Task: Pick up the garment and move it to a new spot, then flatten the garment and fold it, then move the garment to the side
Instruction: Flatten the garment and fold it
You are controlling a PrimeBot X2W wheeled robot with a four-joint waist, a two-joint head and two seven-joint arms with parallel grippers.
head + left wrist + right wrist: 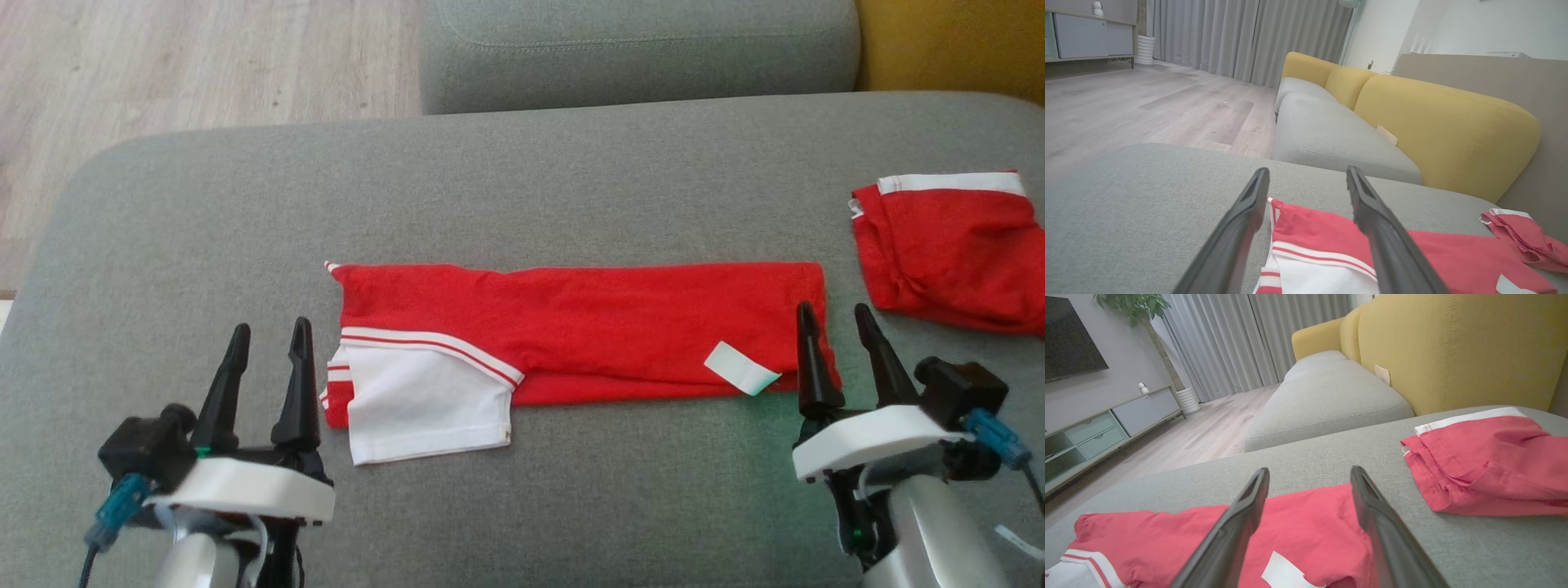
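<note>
A red garment (588,327) with a white sleeve (420,408) and a white label (741,367) lies folded into a long strip across the grey sofa cushion (522,180). My left gripper (269,331) stands open just left of the strip's left end, nothing between its fingers. My right gripper (834,314) is open at the strip's right end, its left finger over the red edge. The left wrist view shows the garment (1314,232) under the open left gripper (1308,173). In the right wrist view the red cloth (1306,522) lies below the open right gripper (1310,473).
A second red garment with a white band (955,245), folded, rests at the cushion's right side (1486,457). Behind stand another grey seat (637,49) and a yellow backrest (951,45). Wooden floor (188,65) lies beyond the cushion's far-left edge.
</note>
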